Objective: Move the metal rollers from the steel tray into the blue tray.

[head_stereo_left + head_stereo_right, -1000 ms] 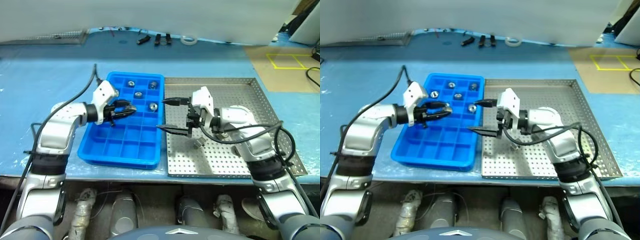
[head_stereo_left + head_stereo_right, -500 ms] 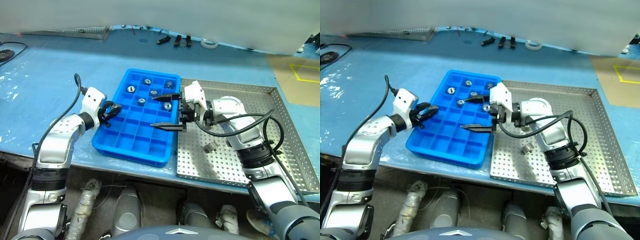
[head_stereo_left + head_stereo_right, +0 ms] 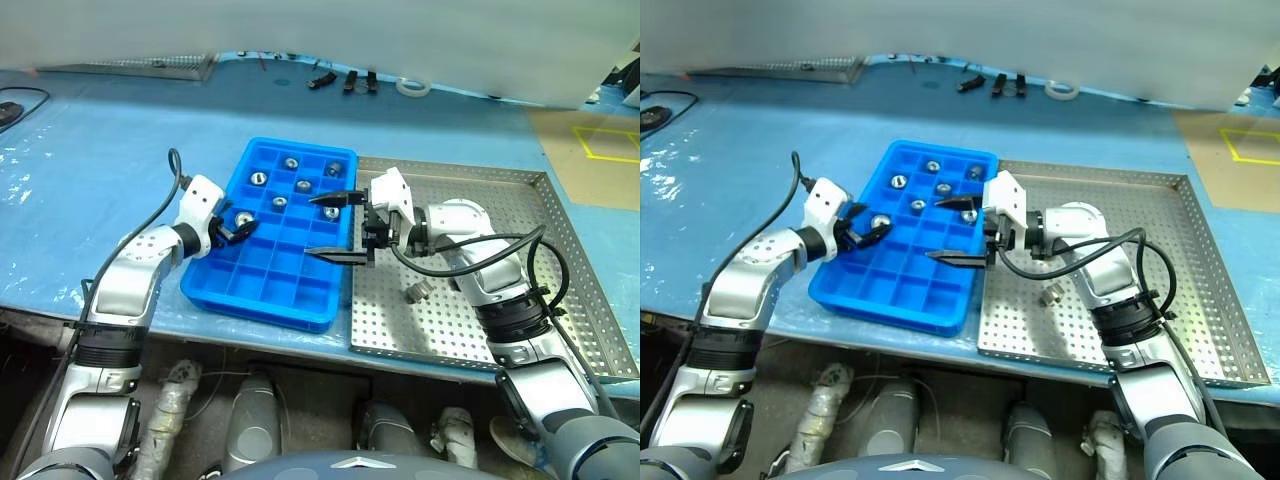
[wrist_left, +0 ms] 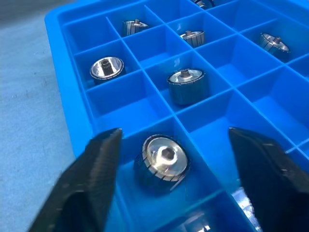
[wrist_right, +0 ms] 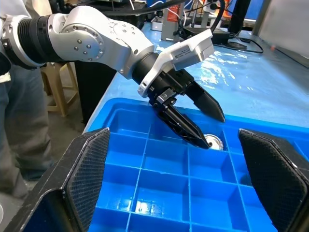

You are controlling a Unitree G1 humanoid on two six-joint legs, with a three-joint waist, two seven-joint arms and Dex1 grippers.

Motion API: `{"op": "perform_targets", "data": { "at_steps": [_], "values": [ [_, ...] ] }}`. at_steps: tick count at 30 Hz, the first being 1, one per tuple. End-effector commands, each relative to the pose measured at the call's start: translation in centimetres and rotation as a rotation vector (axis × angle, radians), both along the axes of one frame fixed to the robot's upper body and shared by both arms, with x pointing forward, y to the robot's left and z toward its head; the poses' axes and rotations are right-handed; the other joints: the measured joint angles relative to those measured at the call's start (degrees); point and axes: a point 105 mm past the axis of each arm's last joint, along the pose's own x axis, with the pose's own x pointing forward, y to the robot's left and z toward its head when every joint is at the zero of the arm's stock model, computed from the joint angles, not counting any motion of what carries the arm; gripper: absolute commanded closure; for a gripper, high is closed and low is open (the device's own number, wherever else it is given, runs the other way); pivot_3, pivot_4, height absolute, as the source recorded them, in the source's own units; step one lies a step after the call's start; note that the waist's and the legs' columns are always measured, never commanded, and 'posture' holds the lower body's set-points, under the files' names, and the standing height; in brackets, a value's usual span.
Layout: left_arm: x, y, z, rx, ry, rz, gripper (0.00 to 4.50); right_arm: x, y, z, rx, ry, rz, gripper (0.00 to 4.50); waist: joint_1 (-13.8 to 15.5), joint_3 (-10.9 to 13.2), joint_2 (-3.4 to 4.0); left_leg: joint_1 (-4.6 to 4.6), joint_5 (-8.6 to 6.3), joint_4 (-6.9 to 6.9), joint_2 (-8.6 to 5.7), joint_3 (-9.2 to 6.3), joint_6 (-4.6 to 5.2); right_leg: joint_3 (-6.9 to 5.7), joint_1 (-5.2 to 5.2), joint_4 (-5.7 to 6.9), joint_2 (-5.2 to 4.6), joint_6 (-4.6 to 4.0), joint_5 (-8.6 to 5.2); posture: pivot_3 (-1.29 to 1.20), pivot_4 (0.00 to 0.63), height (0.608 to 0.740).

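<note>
The blue tray (image 3: pixel 268 287) lies left of the steel tray (image 3: pixel 570 290). Several metal rollers (image 3: pixel 305 185) rest in its far compartments. My left gripper (image 3: pixel 238 224) is open over the blue tray's left column, and one roller (image 4: pixel 164 157) lies in the compartment between its fingers (image 4: pixel 99 159), free of them. From the right wrist view I see that left gripper (image 5: pixel 200 125) spread above this roller (image 5: pixel 213 142). My right gripper (image 3: pixel 312 226) is wide open over the blue tray's right edge, holding nothing. One roller (image 3: pixel 418 293) lies on the steel tray's perforated floor.
A white tape ring (image 3: pixel 407 88) and small black parts (image 3: pixel 345 78) lie at the table's far edge, with a mesh tray (image 3: pixel 130 68) at the far left. A person (image 5: pixel 14 121) and a stool (image 5: pixel 58 92) stand beyond the table's left side.
The camera has shifted. My left gripper has gone from shut to open, and the roller it carried now lies in a left-column compartment. The right gripper stays open but has moved a little to the left.
</note>
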Motion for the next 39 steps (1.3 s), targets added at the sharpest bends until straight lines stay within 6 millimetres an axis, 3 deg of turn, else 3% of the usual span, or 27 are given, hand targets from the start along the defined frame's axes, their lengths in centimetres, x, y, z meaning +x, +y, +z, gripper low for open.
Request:
{"op": "perform_targets", "data": {
  "at_steps": [1, 6, 10, 18, 24, 31, 35, 39],
  "values": [
    [0.4, -0.6, 2.5, -0.002, -0.079, -0.045, 0.64, -0.4, -0.3, 1.4, 0.029, -0.063, -0.009, 0.00, -0.06, 0.00, 0.00, 0.00, 0.01, 0.00, 0.00, 0.00, 0.00, 0.00, 0.00, 0.01, 0.00, 0.00, 0.00, 0.28, 0.150, 0.740],
    [0.1, -3.3, 4.7, -0.082, -0.103, -0.220, 0.64, -0.3, -1.2, 1.7, 0.034, -0.072, -0.060, 0.00, -0.11, 0.00, 0.00, -0.01, 0.01, 0.02, -0.01, 0.00, 0.00, 0.00, 0.00, 0.01, 0.00, 0.00, 0.00, 0.20, 0.150, 0.740],
    [-0.2, -6.6, 5.1, -0.094, -0.067, -0.410, 0.64, -0.5, -2.6, 1.7, 0.034, -0.077, -0.138, 0.00, -0.39, 0.00, 0.00, -0.01, 0.04, 0.05, -0.04, 0.01, 0.00, 0.00, 0.01, 0.05, 0.00, 0.01, 0.00, 0.10, 0.150, 0.740],
    [-1.5, -13.9, 3.2, -0.001, 0.055, -0.820, 0.64, -2.2, -6.9, 1.3, 0.029, -0.084, -0.392, 0.00, -3.19, -0.01, 0.02, 0.02, 0.07, 0.04, -0.08, 0.07, 0.01, 0.08, 0.03, 0.07, 0.02, 0.05, 0.03, -0.17, 0.150, 0.740],
    [-2.3, -17.5, 1.7, 0.058, 0.099, -1.018, 0.64, -5.1, -9.3, 0.6, 0.028, -0.062, -0.584, 0.00, -7.55, -0.01, 0.02, 0.30, 0.07, -0.08, -0.11, 0.18, 0.02, 0.30, 0.17, -0.02, 0.07, 0.07, 0.04, -0.38, 0.150, 0.740],
    [-3.3, -19.9, -0.6, 0.135, 0.158, -1.156, 0.64, -8.3, -10.6, -1.0, 0.029, 0.000, -0.765, 0.00, -11.99, -0.04, 0.07, 0.86, 0.03, -0.27, -0.11, 0.33, 0.10, 0.60, 0.70, -0.67, 0.10, 0.04, 0.01, -0.55, 0.150, 0.740],
    [-3.5, -20.2, -3.0, 0.250, 0.186, -1.177, 0.64, -10.0, -11.0, -2.4, 0.013, 0.060, -0.832, 0.00, -13.47, -0.06, 0.10, 0.92, -0.18, -0.19, -0.15, 0.39, 0.47, 0.63, 0.95, -0.97, 0.07, -0.04, -0.03, -0.58, 0.150, 0.740],
    [-3.0, -20.4, -4.0, 0.296, 0.186, -1.147, 0.64, -10.7, -11.1, -2.9, 0.019, 0.081, -0.869, 0.00, -14.38, -0.06, 0.10, 0.93, -0.29, -0.16, -0.17, 0.40, 0.65, 0.62, 1.03, -1.03, 0.05, -0.04, -0.04, -0.59, 0.150, 0.740]
  ]
}}
